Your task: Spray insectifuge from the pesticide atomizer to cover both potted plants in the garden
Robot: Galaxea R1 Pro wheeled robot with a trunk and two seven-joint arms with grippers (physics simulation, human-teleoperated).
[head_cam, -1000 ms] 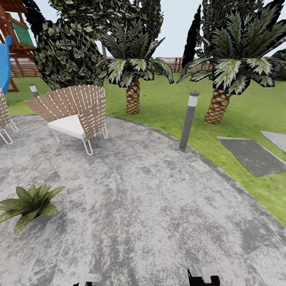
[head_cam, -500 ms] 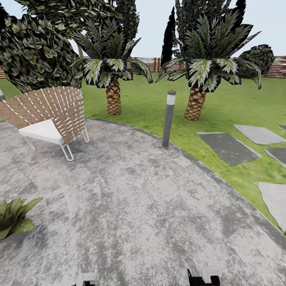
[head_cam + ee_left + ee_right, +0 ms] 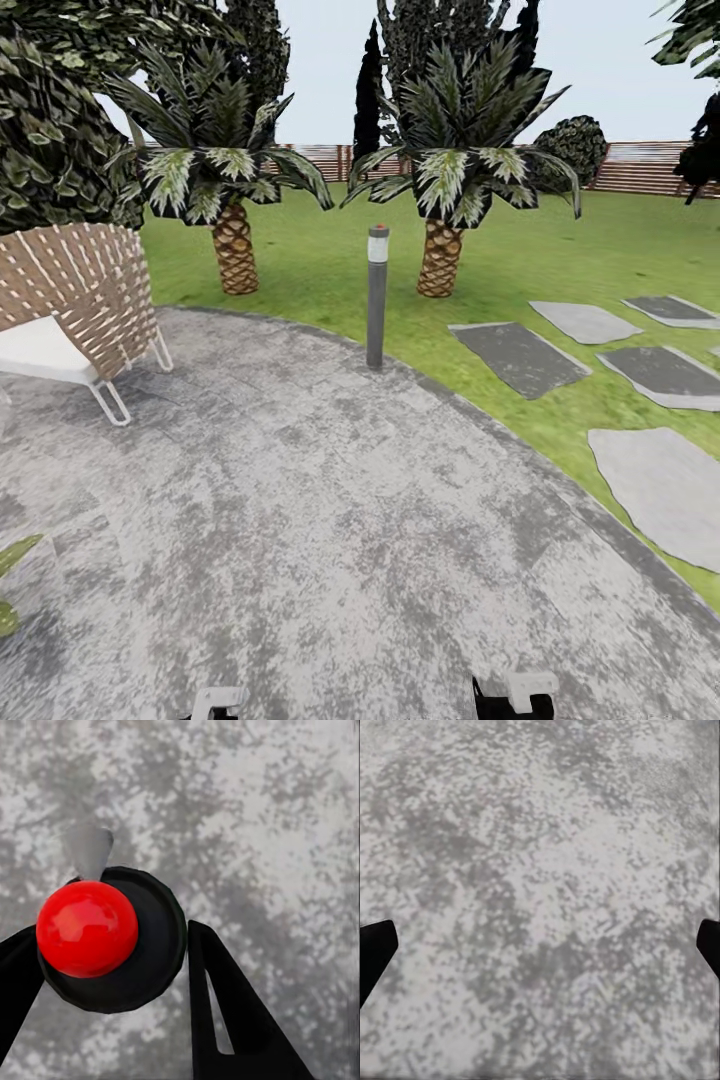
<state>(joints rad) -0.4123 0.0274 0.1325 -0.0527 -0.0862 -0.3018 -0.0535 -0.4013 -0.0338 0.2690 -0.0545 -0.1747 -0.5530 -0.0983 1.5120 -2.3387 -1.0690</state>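
Mottled-grey round paved patio (image 3: 330, 520) takes the lower part of the head view, with a woven brown chair with a white seat (image 3: 75, 300) on it at left and a slim grey post lamp (image 3: 377, 295) at its edge. Beyond lie green lawn (image 3: 520, 270), grey stepping slabs (image 3: 515, 355) and two scaly-trunked palms (image 3: 440, 200).

At the left wrist, the left gripper (image 3: 105, 967) holds between its black fingers (image 3: 225, 1012) the dark pesticide atomizer with a red spot (image 3: 112, 937), seen from above over the paving.

At the right wrist, the right gripper (image 3: 540, 945) stands wide, with nothing between its fingertips.
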